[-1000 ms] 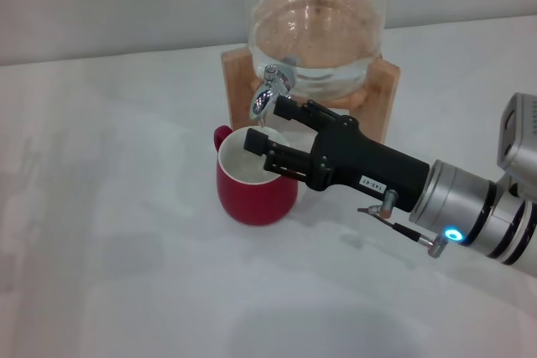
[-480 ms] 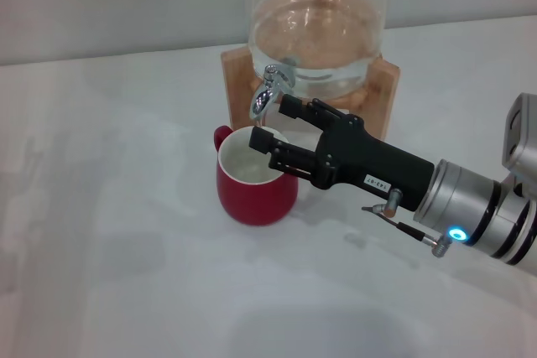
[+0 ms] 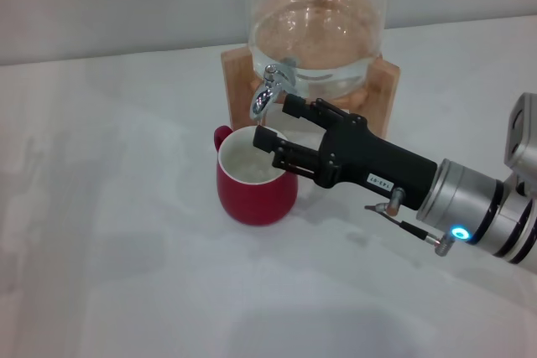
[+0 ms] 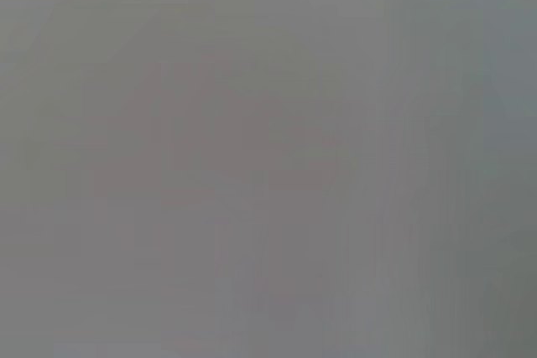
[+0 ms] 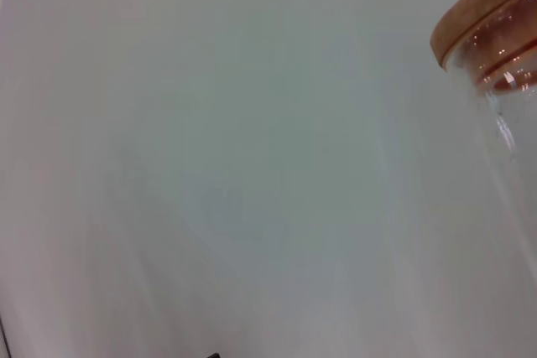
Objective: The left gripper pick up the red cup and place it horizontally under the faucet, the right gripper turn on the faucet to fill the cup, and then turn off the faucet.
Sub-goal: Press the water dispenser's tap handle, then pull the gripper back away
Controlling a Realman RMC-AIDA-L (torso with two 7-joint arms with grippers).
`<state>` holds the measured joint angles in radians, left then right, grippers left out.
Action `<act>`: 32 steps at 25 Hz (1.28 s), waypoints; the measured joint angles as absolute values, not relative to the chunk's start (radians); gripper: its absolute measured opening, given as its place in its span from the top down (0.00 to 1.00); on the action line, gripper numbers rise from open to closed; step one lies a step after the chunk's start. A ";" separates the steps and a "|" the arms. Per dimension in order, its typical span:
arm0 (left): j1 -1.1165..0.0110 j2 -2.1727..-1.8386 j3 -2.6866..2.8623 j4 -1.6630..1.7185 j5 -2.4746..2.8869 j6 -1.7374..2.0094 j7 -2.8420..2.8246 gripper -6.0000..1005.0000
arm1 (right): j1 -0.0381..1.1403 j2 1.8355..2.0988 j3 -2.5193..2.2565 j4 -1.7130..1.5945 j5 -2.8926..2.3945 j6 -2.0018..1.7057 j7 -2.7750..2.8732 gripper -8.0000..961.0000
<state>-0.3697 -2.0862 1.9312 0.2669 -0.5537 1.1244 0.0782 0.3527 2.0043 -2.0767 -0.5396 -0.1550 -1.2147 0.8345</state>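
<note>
The red cup (image 3: 252, 189) stands upright on the white table, its cream inside showing, directly below the faucet (image 3: 267, 94). The chrome faucet juts from the glass dispenser jar (image 3: 317, 35) in its wooden stand (image 3: 384, 94). My right gripper (image 3: 276, 121) reaches in from the right, open, just over the cup's rim. Its upper finger (image 3: 304, 111) lies close beside the spout and its lower finger (image 3: 281, 142) hangs above the cup's mouth. Nothing is held between them. The left gripper is out of view, and the left wrist view shows only blank grey.
White table surface (image 3: 126, 249) spreads to the left of and in front of the cup. The jar's wooden lid (image 5: 482, 6) and glass wall (image 5: 503, 148) fill one side of the right wrist view.
My right gripper has drawn back slightly to the right, away from the faucet, with its fingers still apart. The cup has not moved.
</note>
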 joint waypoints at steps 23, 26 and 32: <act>-0.370 -2.086 1.933 0.267 -0.554 1.123 0.078 0.12 | 0.347 2.002 -2.039 -0.532 -0.158 -1.215 0.834 0.11; -0.370 -2.086 1.933 0.267 -0.554 1.123 0.078 0.12 | 0.347 2.000 -2.036 -0.532 -0.159 -1.215 0.834 0.11; -0.372 -2.087 1.933 0.267 -0.554 1.123 0.078 0.12 | 0.345 1.999 -2.029 -0.531 -0.160 -1.215 0.834 0.11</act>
<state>-0.3715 -2.0868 1.9327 0.2669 -0.5537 1.1228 0.0782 0.3447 1.9990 -2.0288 -0.5308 -0.1596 -1.2149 0.8344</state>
